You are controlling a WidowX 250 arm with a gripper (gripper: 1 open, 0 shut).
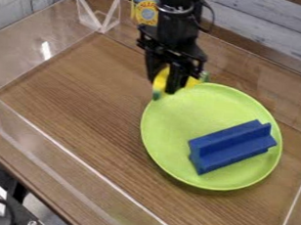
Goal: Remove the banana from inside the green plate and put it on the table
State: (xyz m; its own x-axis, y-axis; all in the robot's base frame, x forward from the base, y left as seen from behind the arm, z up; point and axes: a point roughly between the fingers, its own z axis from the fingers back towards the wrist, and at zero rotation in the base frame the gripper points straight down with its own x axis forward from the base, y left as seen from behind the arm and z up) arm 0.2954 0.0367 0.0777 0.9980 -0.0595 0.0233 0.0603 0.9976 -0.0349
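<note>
The hand (171, 79) points straight down from a black arm that enters at the top of the view, and its two dark fingers (189, 76) are clamped on the banana (163, 79). The banana shows as a small yellow curved piece between the fingers, its lower end poking out just under them. It hangs clear of the surfaces beneath it, touching only the fingers.

Directly below the hand is the far left rim of the green plate (178, 136), so the banana sits over the plate's edge, right where lime green meets wood. Most of the plate spreads out from the hand toward the camera and to the right. On that part of the plate, well apart from the hand, lies a blue block (233, 146) with a stepped profile, set at a slant, resting flat on the plate.

Out from the hand to the left and toward the camera runs the brown wood-grain worktop (77, 89). Clear acrylic walls (8, 133) stand round its edges. Behind the hand, partly hidden by the arm, stands a can or jar with a yellow label (147, 13) by the far wall; which of the two it is cannot be made out.
</note>
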